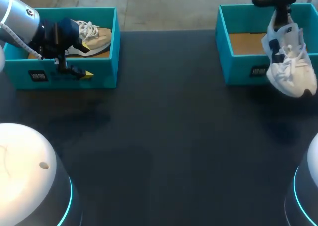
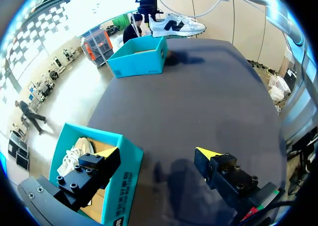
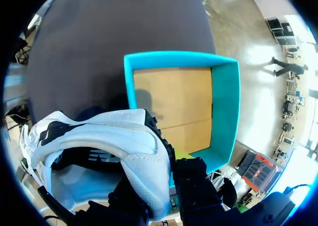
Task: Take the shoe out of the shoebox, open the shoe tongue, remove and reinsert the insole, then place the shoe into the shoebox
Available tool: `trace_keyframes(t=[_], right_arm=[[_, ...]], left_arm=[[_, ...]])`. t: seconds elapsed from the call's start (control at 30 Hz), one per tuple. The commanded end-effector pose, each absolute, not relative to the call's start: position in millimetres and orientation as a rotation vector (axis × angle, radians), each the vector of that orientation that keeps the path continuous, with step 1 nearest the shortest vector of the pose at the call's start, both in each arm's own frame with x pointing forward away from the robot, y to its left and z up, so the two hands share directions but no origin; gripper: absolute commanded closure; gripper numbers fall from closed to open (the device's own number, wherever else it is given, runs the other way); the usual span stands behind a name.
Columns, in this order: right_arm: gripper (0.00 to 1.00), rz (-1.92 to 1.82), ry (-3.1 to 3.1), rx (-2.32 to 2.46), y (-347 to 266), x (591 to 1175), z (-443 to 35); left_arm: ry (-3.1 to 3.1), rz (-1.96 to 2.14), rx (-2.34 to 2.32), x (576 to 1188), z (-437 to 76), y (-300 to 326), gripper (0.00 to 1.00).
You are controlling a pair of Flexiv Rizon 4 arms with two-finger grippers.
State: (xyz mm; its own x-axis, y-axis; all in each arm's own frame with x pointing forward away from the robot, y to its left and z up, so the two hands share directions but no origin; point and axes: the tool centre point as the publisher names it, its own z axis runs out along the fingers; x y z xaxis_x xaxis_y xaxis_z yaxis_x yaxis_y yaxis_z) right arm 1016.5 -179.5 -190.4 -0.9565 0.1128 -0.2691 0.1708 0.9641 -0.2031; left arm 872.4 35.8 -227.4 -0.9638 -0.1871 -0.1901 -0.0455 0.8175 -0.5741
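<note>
Desk (image 1: 164,126): dark top, with one teal box at each far corner.

Left box (image 1: 104,72): open, tan shoe (image 1: 97,37) lying inside on its sole, laces up.

Right box (image 1: 238,67): open, brown cardboard floor showing.

White shoe (image 1: 290,67): navy trim. It hangs in the air off the right fingers (image 3: 194,181), clear of the desk. From the head view it overlaps the right box's front wall and the desk just ahead of it. In the right wrist view the box floor lies ahead of the shoe, not under it.

Right fingers: closed on the heel end of the white shoe, one each side of the heel collar. The yellow tips are mostly hidden by the shoe.

Left fingers (image 2: 94,169): spread wide, gripping nothing. They straddle the left box's front wall, with one tip inside over the box floor and the other outside over the desk. The tan shoe sits just beside the inner finger, with no contact visible.
</note>
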Motion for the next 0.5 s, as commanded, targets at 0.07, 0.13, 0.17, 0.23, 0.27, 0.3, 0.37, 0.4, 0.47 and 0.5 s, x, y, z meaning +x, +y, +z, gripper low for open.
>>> trace_keyframes(t=[0.07,0.13,0.17,0.23,0.27,0.3,0.37,0.4,0.47,0.5], right_arm=[[1.00,-0.313,2.873,0.244,-206,1023,-184],[1.00,-0.319,2.873,0.273,-215,1024,-181],[1.00,-0.318,2.875,0.284,-219,1024,-180],[1.00,-0.344,2.885,0.301,-227,1024,-179],[1.00,-0.343,2.886,0.302,-229,1024,-179],[1.00,-0.351,2.893,0.313,-232,1024,-178],[1.00,-0.356,2.898,0.323,-238,1024,-177],[1.00,-0.358,2.903,0.344,-241,1023,-177],[1.00,-0.350,2.903,0.377,-246,1023,-178],[1.00,-0.357,2.906,0.402,-248,1023,-179]], left_arm=[[2.766,-0.858,-0.181,872,-227,35,0.00],[2.766,-0.858,-0.181,872,-227,35,0.00],[2.766,-0.858,-0.181,872,-227,35,0.00],[2.766,-0.858,-0.181,872,-227,35,0.00],[2.766,-0.858,-0.181,872,-227,35,0.00],[2.766,-0.858,-0.181,872,-227,35,0.00],[2.766,-0.858,-0.181,872,-227,35,0.00],[2.766,-0.858,-0.181,872,-227,35,0.00],[2.766,-0.858,-0.181,872,-227,35,0.00],[2.766,-0.858,-0.181,872,-227,35,0.00]])
